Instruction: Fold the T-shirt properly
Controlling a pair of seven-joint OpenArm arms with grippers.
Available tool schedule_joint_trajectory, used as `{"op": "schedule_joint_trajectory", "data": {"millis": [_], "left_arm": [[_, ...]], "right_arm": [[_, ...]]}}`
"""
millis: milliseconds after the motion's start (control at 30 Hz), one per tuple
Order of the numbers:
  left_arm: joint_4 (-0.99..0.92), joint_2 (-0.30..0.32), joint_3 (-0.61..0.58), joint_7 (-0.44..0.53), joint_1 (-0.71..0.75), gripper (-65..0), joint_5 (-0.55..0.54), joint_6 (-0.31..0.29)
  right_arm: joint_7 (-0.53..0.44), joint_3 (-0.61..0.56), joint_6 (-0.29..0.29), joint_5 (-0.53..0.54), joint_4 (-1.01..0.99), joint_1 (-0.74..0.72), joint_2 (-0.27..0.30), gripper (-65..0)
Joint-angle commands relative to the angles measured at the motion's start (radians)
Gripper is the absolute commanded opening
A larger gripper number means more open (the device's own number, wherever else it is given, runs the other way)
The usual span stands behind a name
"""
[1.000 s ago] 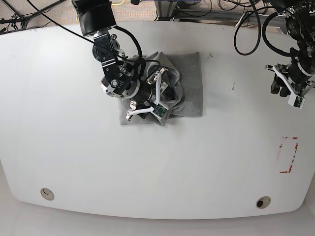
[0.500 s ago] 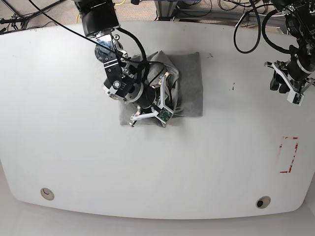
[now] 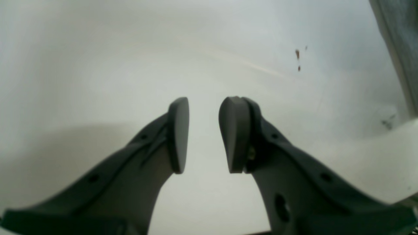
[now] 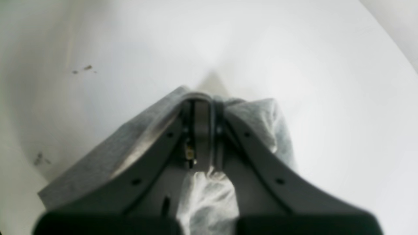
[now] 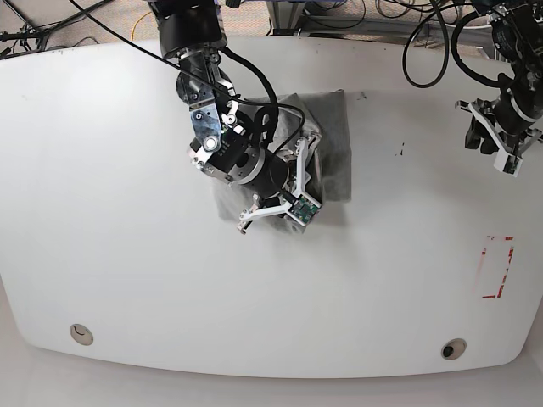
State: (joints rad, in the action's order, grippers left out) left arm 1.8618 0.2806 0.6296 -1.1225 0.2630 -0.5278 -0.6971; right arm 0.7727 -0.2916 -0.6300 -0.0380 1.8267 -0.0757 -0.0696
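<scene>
The light grey T-shirt (image 5: 333, 127) lies partly folded at the back middle of the white table (image 5: 127, 254). My right gripper (image 5: 300, 149) is over it and shut on a bunched fold of the cloth. In the right wrist view the fingers (image 4: 200, 111) are pressed together with grey T-shirt fabric (image 4: 98, 163) draped on both sides and below them, held above the table. The lettering is hidden. My left gripper (image 5: 501, 140) hangs far off at the table's right side; in the left wrist view it (image 3: 205, 104) is open and empty over bare table.
A red tape rectangle (image 5: 497, 267) is marked near the right edge. Two round holes (image 5: 81, 333) (image 5: 453, 348) sit near the front edge. Small dark specks (image 3: 297, 55) dot the table. Cables hang behind the table's back edge.
My right gripper has moved right and toward the front with the shirt fold, drawing the cloth's left part over the rest. My left arm has shifted slightly toward the back.
</scene>
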Motion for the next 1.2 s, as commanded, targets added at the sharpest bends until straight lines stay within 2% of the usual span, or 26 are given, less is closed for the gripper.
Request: {"op": "schedule_joint_trajectory", "data": {"millis": [0,367,767,933,1067,1167], "left_arm": [[0.015,0.019,0.005,0.017,-0.004,-47.1,-0.012,-0.001],[0.015,0.019,0.005,0.019,0.017,-47.1,-0.012,-0.001],[0.015,0.016,0.005,0.019,0.017,-47.1,-0.012,-0.001],[0.009,0.015,-0.009,0.019,0.017,-46.9,-0.012,-0.001],[-0.014,0.019,-0.044,0.02,0.017,-47.2,-0.012,-0.001],[-0.024,0.019,-0.049,0.02,0.014,-47.2,-0.012,-0.001]], "right_arm": [[-0.023,-0.033,-0.003,0.017,0.038,-0.019,-0.029,-63.4],[-0.023,-0.134,-0.001,0.016,-0.015,-0.023,-0.046,-63.1],[-0.029,-0.173,0.005,0.016,-0.149,-0.075,-0.087,-61.5],[-0.029,-0.225,0.006,0.016,-0.176,-0.105,-0.087,-46.6],[-0.029,-0.275,0.006,0.016,-0.176,-0.111,-0.087,-29.6],[-0.029,-0.274,0.006,0.016,-0.173,-0.109,-0.087,-21.9]]}}
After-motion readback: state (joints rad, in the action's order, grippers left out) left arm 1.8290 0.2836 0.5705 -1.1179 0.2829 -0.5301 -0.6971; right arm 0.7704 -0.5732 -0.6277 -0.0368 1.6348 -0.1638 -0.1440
